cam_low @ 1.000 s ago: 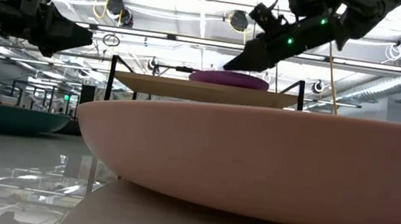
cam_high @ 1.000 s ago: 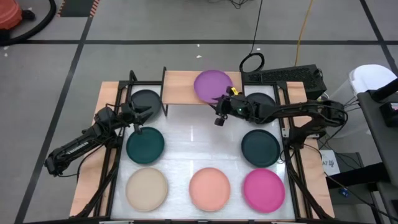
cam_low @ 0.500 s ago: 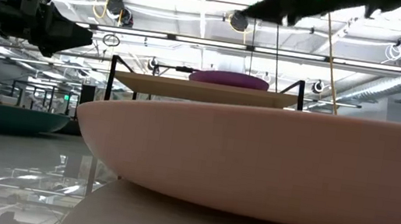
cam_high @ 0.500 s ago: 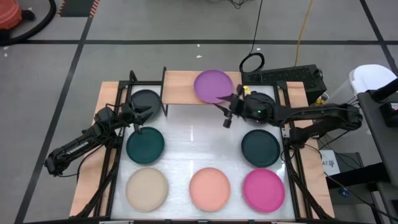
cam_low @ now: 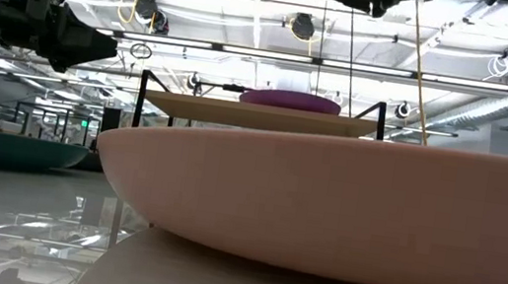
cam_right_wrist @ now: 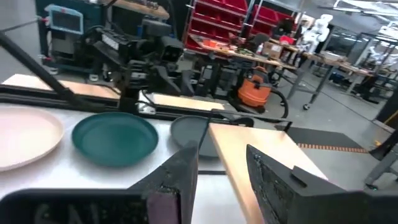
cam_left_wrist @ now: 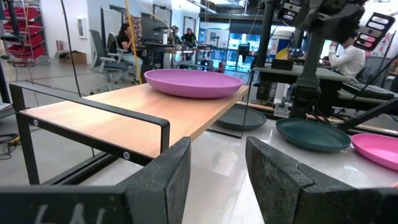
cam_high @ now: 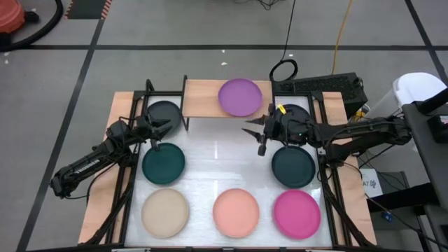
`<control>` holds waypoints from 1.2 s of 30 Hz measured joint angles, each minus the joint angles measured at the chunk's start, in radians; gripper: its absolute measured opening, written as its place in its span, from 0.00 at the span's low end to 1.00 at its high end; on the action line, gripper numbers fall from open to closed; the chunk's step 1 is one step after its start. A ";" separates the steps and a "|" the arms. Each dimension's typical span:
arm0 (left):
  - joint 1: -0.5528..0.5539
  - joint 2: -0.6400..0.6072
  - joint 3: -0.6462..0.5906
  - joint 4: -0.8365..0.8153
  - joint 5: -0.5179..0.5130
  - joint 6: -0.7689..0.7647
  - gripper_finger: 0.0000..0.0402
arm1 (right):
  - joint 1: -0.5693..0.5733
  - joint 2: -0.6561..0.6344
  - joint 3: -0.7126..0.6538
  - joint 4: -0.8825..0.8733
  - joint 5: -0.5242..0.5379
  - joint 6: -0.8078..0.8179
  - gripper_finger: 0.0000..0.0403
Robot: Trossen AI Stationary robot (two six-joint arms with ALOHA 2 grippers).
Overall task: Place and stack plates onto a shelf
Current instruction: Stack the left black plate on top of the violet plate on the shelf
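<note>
The purple plate (cam_high: pixel 240 97) lies flat on the right part of the light-wood shelf (cam_high: pixel 203 99), and it also shows in the low view as the purple plate (cam_low: pixel 290 99) and in the left wrist view as the purple plate (cam_left_wrist: pixel 193 82). My right gripper (cam_high: pixel 255 140) is open and hovers high over the table, just in front of the shelf and clear of the plate. My left gripper (cam_high: pixel 162 134) is open and waits in the air between the left dark grey plate (cam_high: pixel 164 112) and the left teal plate (cam_high: pixel 164 163). Neither gripper holds anything.
On the white table lie a second dark grey plate (cam_high: pixel 292 110), partly under the right arm, a second teal plate (cam_high: pixel 293 166), and, along the near edge, the beige plate (cam_high: pixel 165 213), the salmon plate (cam_high: pixel 236 212) and the magenta plate (cam_high: pixel 297 213). The shelf's left half is bare wood.
My right gripper has risen from beside the purple plate's near edge and drawn back toward the table's right and near side. The purple plate has stayed where it was on the shelf.
</note>
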 joint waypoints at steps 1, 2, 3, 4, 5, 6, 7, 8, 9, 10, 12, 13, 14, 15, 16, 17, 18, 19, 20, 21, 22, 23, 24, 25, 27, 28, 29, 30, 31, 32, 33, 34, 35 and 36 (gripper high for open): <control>0.000 0.000 0.000 0.000 0.000 0.000 0.40 | 0.005 -0.001 -0.014 0.000 0.000 0.000 0.30; 0.000 0.000 0.000 0.000 0.000 0.000 0.40 | 0.009 0.000 -0.029 -0.001 0.000 0.000 0.30; 0.000 0.000 0.000 0.000 0.000 0.000 0.40 | 0.013 0.000 -0.047 -0.002 0.000 0.007 0.30; 0.000 0.000 0.000 0.000 0.000 0.000 0.40 | 0.015 0.001 -0.069 -0.001 0.000 0.025 0.30; 0.000 0.000 0.000 0.000 0.000 0.000 0.40 | 0.016 0.001 -0.093 0.006 -0.001 0.046 0.30; 0.000 0.000 0.000 0.000 0.000 0.000 0.40 | 0.016 0.001 -0.117 0.022 0.000 0.072 0.30; 0.000 0.000 0.000 0.000 0.000 0.000 0.40 | 0.016 0.001 -0.142 0.048 0.000 0.098 0.30; 0.000 0.000 0.000 0.000 0.000 0.000 0.40 | 0.016 0.001 -0.169 0.082 0.000 0.123 0.30; 0.000 0.000 0.000 0.000 0.000 0.000 0.40 | 0.015 0.001 -0.199 0.122 0.000 0.141 0.30; 0.000 0.000 0.000 0.000 0.000 0.000 0.40 | 0.015 0.001 -0.226 0.169 0.000 0.155 0.30; 0.000 0.000 0.000 0.000 0.000 0.000 0.40 | 0.015 0.001 -0.279 0.272 0.000 0.159 0.30; 0.000 0.000 0.000 0.000 0.000 0.000 0.40 | 0.015 0.001 -0.304 0.329 0.000 0.158 0.30; 0.000 0.000 0.000 0.000 0.000 0.000 0.40 | 0.015 0.000 -0.327 0.383 0.000 0.157 0.30; 0.000 0.000 0.000 0.000 0.000 0.000 0.40 | 0.015 0.000 -0.349 0.434 0.001 0.156 0.30; 0.000 0.000 0.000 0.000 0.000 0.000 0.40 | 0.015 0.000 -0.368 0.481 0.001 0.155 0.30; 0.000 0.000 0.000 0.000 0.000 0.000 0.40 | 0.015 0.000 -0.386 0.525 0.001 0.155 0.30; 0.000 0.000 0.000 0.007 0.000 -0.003 0.40 | 0.015 -0.002 -0.402 0.566 0.001 0.154 0.30; 0.000 0.000 0.000 0.025 0.000 -0.002 0.40 | 0.015 -0.006 -0.417 0.603 0.001 0.151 0.30; 0.000 0.000 0.000 0.048 0.000 -0.005 0.40 | 0.015 -0.008 -0.426 0.633 0.001 0.147 0.30; 0.000 0.000 0.000 0.073 0.000 -0.015 0.40 | 0.015 -0.010 -0.435 0.657 0.001 0.146 0.30; 0.000 0.000 0.000 0.095 0.000 -0.037 0.40 | 0.015 -0.015 -0.444 0.667 0.002 0.145 0.30; 0.000 0.000 0.000 0.119 0.000 -0.061 0.40 | 0.015 -0.018 -0.451 0.667 0.001 0.145 0.30; 0.000 0.000 0.000 0.144 0.000 -0.082 0.40 | 0.015 -0.020 -0.456 0.666 0.002 0.145 0.30; 0.000 0.000 0.000 0.172 0.000 -0.101 0.40 | 0.015 -0.022 -0.460 0.666 0.002 0.145 0.30; 0.000 0.000 0.000 0.233 0.000 -0.127 0.40 | 0.015 -0.024 -0.464 0.667 0.002 0.145 0.30; 0.000 0.000 0.000 0.269 0.000 -0.138 0.40 | 0.015 -0.024 -0.464 0.667 0.002 0.145 0.30; 0.000 0.000 0.000 0.305 0.000 -0.152 0.40 | 0.015 -0.024 -0.464 0.666 0.002 0.145 0.30; 0.000 0.000 0.000 0.341 0.000 -0.173 0.40 | 0.015 -0.024 -0.464 0.666 0.002 0.145 0.30; 0.000 0.000 0.000 0.374 0.000 -0.199 0.40 | 0.015 -0.024 -0.464 0.666 0.002 0.145 0.30; 0.000 0.000 0.000 0.404 0.000 -0.226 0.40 | 0.015 -0.024 -0.464 0.667 0.002 0.145 0.30; 0.000 0.000 0.000 0.433 0.000 -0.247 0.40 | 0.015 -0.024 -0.464 0.667 0.002 0.145 0.30; 0.000 0.000 0.000 0.458 0.000 -0.258 0.40 | 0.015 -0.024 -0.464 0.666 0.002 0.145 0.30; 0.000 0.000 0.000 0.473 0.000 -0.263 0.40 | 0.015 -0.024 -0.464 0.666 0.002 0.144 0.30; 0.000 0.000 0.000 0.482 -0.001 -0.263 0.40 | 0.015 -0.024 -0.464 0.667 0.002 0.137 0.30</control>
